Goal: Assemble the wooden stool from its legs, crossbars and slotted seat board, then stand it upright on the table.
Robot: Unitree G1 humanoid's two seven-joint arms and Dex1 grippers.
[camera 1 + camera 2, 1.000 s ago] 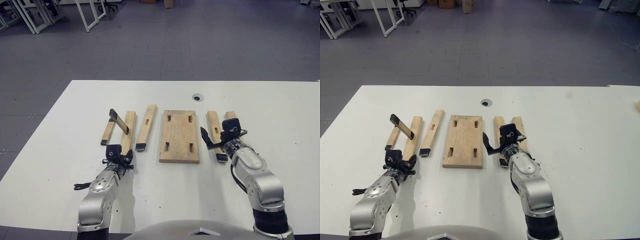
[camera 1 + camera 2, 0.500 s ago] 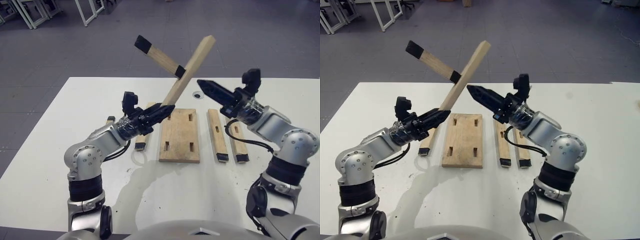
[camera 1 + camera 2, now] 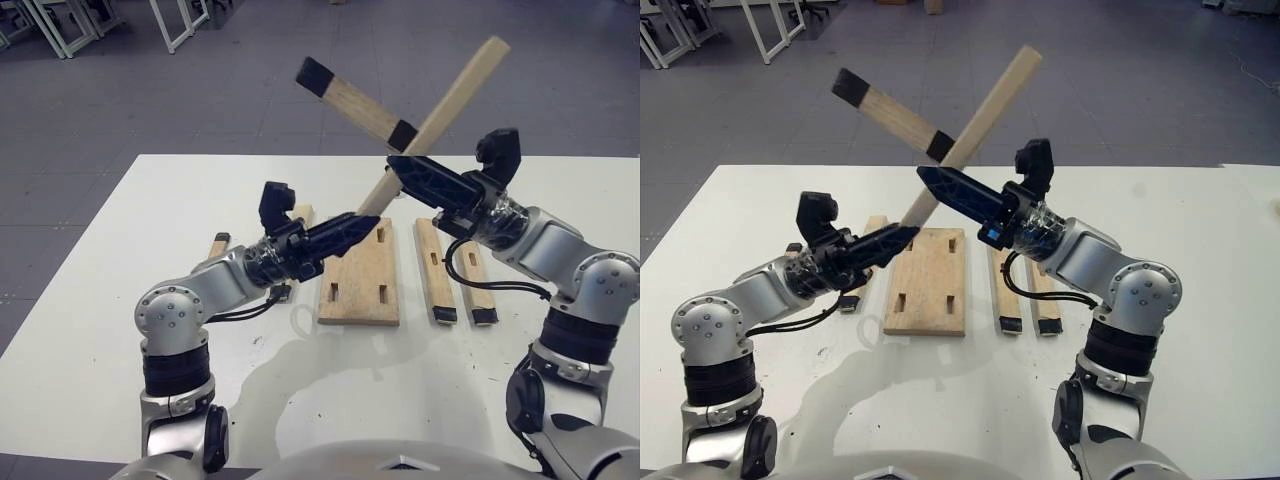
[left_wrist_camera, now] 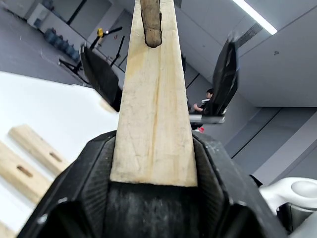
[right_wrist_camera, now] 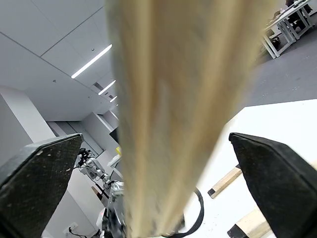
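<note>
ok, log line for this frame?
left gripper: shut on leg with crossbar | right gripper: open astride leg | seat board: flat on table

An open lab (grey floor (image 3: 200,100), ceiling strip lights (image 5: 91,61)).

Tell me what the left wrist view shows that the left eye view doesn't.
Left wrist view alone: up close, the crossbar end plugged into a slot in the leg. Left eye view alone: the seat board flat on the table, and the crossbar's black-tipped far end. Both: the left gripper clamping the raised leg, and the right gripper open with a finger on either side of it.
</note>
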